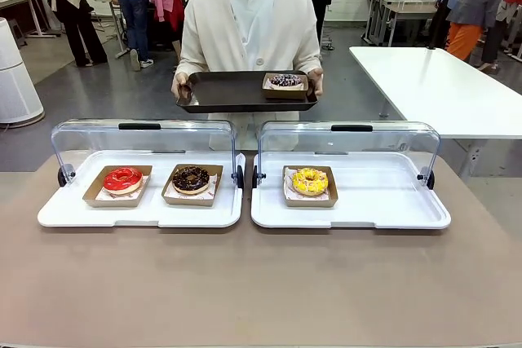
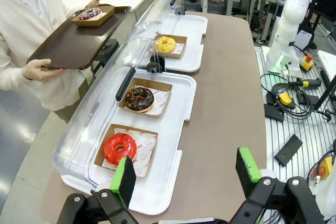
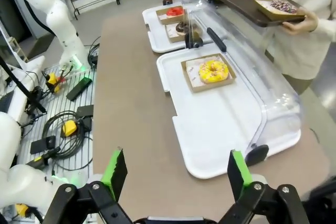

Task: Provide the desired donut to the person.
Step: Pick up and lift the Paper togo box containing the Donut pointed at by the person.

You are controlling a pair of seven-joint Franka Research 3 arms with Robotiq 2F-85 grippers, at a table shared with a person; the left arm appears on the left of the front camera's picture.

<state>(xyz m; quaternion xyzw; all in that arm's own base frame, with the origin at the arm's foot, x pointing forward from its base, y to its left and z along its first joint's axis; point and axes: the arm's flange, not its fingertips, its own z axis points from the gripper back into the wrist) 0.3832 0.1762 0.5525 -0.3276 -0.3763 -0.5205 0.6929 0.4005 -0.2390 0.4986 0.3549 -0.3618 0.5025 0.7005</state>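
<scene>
Standing at the far side of the table [image 1: 261,283], the person [image 1: 245,30] holds a dark brown serving tray [image 1: 220,91] level at waist height, one hand [image 1: 180,85] gripping each short end. On that tray, towards the robot's right end, sits the sprinkled donut [image 1: 285,81], dark-glazed, in a brown cardboard boat [image 1: 272,89]

Table layout, seen from the robot's side:
- left display tray [image 1: 139,216], white, clear lid [image 1: 143,140] swung up and standing along its far edge
- inside it, red donut [image 1: 122,178] to the robot's left, chocolate donut [image 1: 191,178] just beside it to the right, each in its own cardboard boat on paper
- right display tray [image 1: 383,201], white, its clear lid [image 1: 351,144] likewise raised at the far edge
- inside it, yellow donut [image 1: 310,181] in a cardboard boat in the tray's left half; the right half is bare white
- the two display trays lie side by side, almost touching at the middle of the table

Grippers:
- left gripper [image 2: 186,170]: jaws spread wide, nothing between the green pads. Its wrist view looks down the row of trays from the left end, and the red donut is the nearest thing ahead of it
- right gripper [image 3: 176,170]: jaws spread wide as well, nothing held. It looks along the table from the right end, with the near corner of the right display tray ahead and the yellow donut farther on

Neither gripper touches a tray, lid or donut
</scene>
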